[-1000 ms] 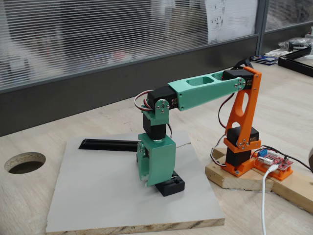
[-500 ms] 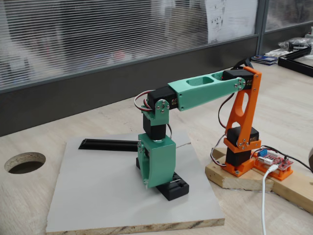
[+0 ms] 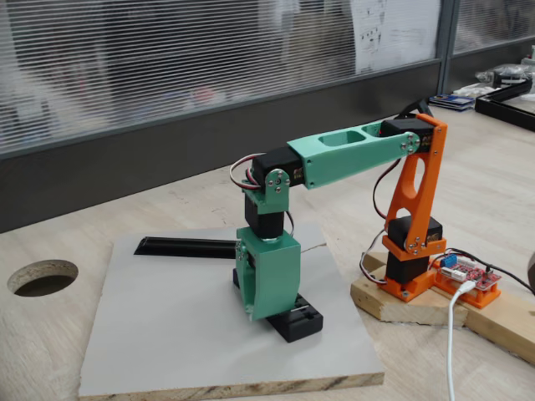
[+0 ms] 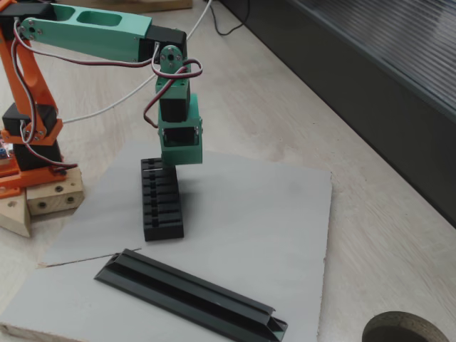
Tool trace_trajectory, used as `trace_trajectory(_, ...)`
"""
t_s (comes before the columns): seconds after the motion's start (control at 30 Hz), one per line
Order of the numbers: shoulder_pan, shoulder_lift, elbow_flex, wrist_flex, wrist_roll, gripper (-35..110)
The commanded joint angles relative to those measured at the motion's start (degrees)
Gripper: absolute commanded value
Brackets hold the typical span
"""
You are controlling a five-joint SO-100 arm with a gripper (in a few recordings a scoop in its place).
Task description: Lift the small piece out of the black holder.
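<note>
Inspection finds the green gripper (image 3: 269, 311) standing vertically over the black holder (image 4: 162, 203), which rests on the grey board (image 4: 249, 214) laid on the wooden counter (image 3: 167, 200). In a fixed view the gripper (image 4: 178, 162) sits at the far end of the slotted block, its lower edge at or just above the last slots.

Change noted: one second ago the gripper body covered more of the holder; half a second ago more of the block's top was exposed. Between that picture and now nothing further has shifted. A thin pale line shows along the holder's top beside the gripper in a fixed view, but it is too small to identify.

The small piece cannot be made out in either fixed view; whether it sits in a slot or between the jaws cannot be told. The jaws are hidden behind the gripper housing, so their opening and any hold cannot be told either.

Judgement: a grasp was likely just attempted. Success remains unconfirmed. The long black angled bar (image 4: 191, 293) lies near the board's edge, well apart.
</note>
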Motion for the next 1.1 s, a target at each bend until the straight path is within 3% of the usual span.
trace_trajectory(0.0,-0.8,4.2,-0.1,1.1,0.5,3)
trace_trajectory(0.27,4.7,4.5,-0.3,1.1,0.5,3)
trace_trajectory(1.07,5.3,16.1,-0.3,0.9,0.6,3)
